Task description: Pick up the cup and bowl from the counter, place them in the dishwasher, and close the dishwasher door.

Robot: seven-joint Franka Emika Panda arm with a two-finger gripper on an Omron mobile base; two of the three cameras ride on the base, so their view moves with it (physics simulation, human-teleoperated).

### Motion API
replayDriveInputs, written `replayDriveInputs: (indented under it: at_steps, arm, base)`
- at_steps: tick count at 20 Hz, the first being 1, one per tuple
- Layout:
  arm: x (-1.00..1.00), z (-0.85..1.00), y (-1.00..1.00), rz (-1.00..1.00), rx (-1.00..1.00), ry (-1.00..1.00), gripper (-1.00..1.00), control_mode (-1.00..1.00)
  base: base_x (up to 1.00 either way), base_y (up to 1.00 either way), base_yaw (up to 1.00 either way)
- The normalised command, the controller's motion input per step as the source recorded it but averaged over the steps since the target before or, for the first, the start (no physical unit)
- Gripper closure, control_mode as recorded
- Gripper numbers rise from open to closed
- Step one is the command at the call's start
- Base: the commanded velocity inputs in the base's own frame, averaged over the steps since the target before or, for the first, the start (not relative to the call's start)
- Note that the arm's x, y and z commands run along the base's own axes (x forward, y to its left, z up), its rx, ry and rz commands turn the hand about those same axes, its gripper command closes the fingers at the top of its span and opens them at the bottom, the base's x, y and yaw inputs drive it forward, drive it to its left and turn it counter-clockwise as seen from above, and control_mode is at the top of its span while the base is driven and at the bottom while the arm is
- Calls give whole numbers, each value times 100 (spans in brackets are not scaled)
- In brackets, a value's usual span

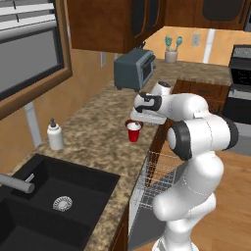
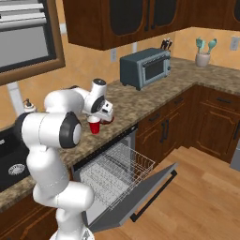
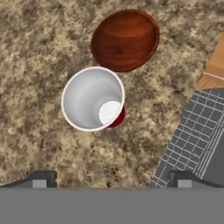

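Note:
The red cup (image 1: pixel 133 131) (image 2: pixel 94 125) stands upright on the counter (image 1: pixel 93 132) (image 2: pixel 140 98), its white inside (image 3: pixel 92 98) facing the hand camera. Just beyond it sits the dark reddish-brown bowl (image 3: pixel 125 40) (image 2: pixel 109 120), close to the cup; whether they touch I cannot tell. My gripper (image 1: pixel 139 117) (image 2: pixel 101 115) (image 3: pixel 111 179) hovers right above the cup, open, holding nothing. The dishwasher stands open below the counter edge. Its white wire rack (image 1: pixel 157 176) (image 2: pixel 117 173) (image 3: pixel 192 140) is pulled out over the lowered dishwasher door (image 2: pixel 140 197).
A grey toaster oven (image 1: pixel 135 68) (image 2: pixel 145 68) stands further along the counter. A white soap bottle (image 1: pixel 55 135) (image 2: pixel 29 105) is beside the black sink (image 1: pixel 54 196). A utensil holder (image 1: pixel 171 51) (image 2: pixel 204 54) occupies the corner, with the stove (image 1: pixel 240 83) at right.

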Motion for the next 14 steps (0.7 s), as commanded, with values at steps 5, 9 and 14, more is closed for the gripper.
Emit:
replayDriveInputs:
  at_steps: [5,9,14]
  arm:
    - [48,-16,0,0,0,7,-100,-100]
    - [50,-24,0,0,0,5,-100,-100]
    - [35,-35,0,0,0,9,-100,-100]
  base:
    - [0,0,0]
    - [0,0,0]
    - [0,0,0]
